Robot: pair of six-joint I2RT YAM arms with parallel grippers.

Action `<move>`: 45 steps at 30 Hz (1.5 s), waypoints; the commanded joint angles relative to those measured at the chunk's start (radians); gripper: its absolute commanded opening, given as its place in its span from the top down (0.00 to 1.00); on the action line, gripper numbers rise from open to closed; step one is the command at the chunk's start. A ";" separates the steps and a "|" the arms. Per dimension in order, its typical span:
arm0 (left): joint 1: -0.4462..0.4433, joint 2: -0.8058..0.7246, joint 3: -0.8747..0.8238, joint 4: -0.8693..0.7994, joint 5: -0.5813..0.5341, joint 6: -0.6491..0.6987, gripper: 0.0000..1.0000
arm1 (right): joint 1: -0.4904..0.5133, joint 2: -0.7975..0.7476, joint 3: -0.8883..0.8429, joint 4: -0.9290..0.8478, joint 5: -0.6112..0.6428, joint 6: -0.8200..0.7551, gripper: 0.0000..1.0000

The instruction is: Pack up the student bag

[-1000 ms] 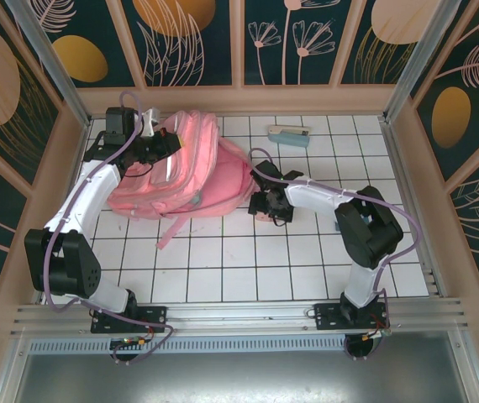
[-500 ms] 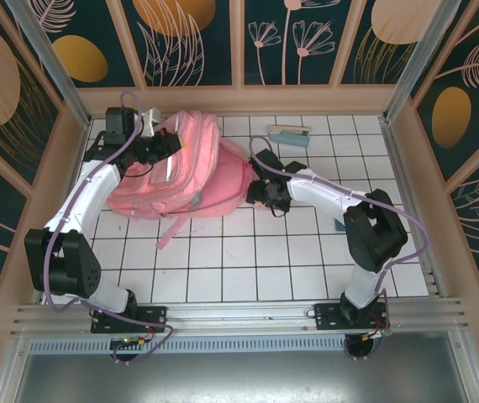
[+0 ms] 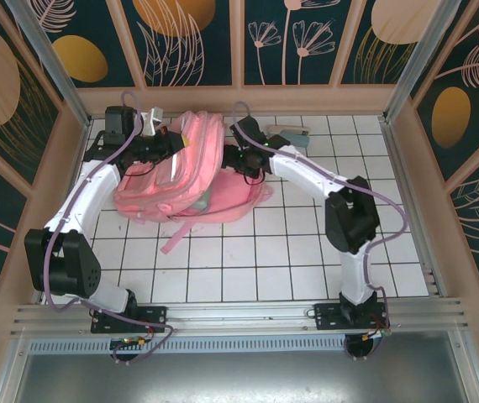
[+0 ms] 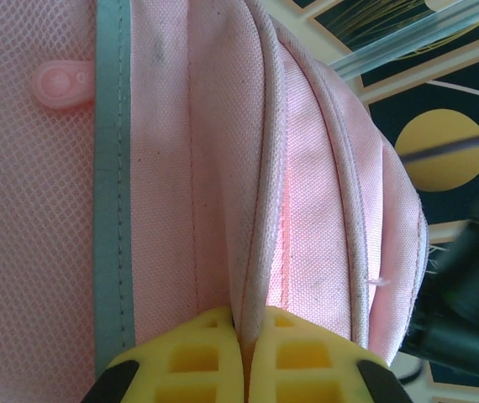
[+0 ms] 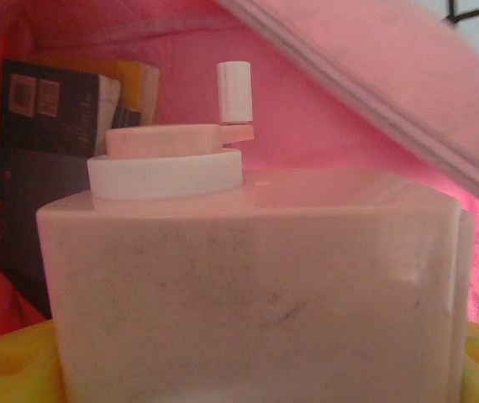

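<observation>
Pinching a seam of the soft, floppy bag [image 4: 323, 168], the left claw [image 4: 244, 357] is closed; seams likely give the surest hold. The right claw [image 5: 248, 378], wide, carries a pencil sharpener.

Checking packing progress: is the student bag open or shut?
Open: left claw pinches an edge of the student bag; books show inside.
</observation>
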 commanded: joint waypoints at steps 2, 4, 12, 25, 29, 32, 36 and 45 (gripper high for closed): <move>-0.007 -0.020 0.034 0.137 0.103 -0.021 1.00 | -0.010 0.094 0.083 0.038 -0.049 0.073 0.23; -0.007 -0.022 0.038 0.131 0.103 -0.018 1.00 | -0.016 0.137 0.125 0.021 -0.029 0.077 0.24; -0.005 -0.031 0.032 0.113 0.117 -0.005 1.00 | -0.046 0.248 0.254 -0.046 0.075 0.096 0.23; -0.007 -0.022 0.020 0.119 0.145 -0.001 1.00 | -0.023 0.392 0.462 -0.028 0.036 0.075 0.22; -0.007 -0.016 0.021 0.120 0.148 0.000 1.00 | 0.004 0.405 0.470 0.002 0.003 0.073 0.22; -0.007 -0.013 0.022 0.120 0.149 0.002 1.00 | 0.020 0.411 0.469 -0.008 0.023 0.080 0.22; -0.007 -0.003 0.024 0.121 0.148 -0.001 1.00 | 0.039 0.418 0.465 0.017 -0.002 0.079 0.20; -0.007 -0.011 0.015 0.120 0.147 0.000 1.00 | 0.005 0.336 0.396 0.016 0.248 0.219 0.16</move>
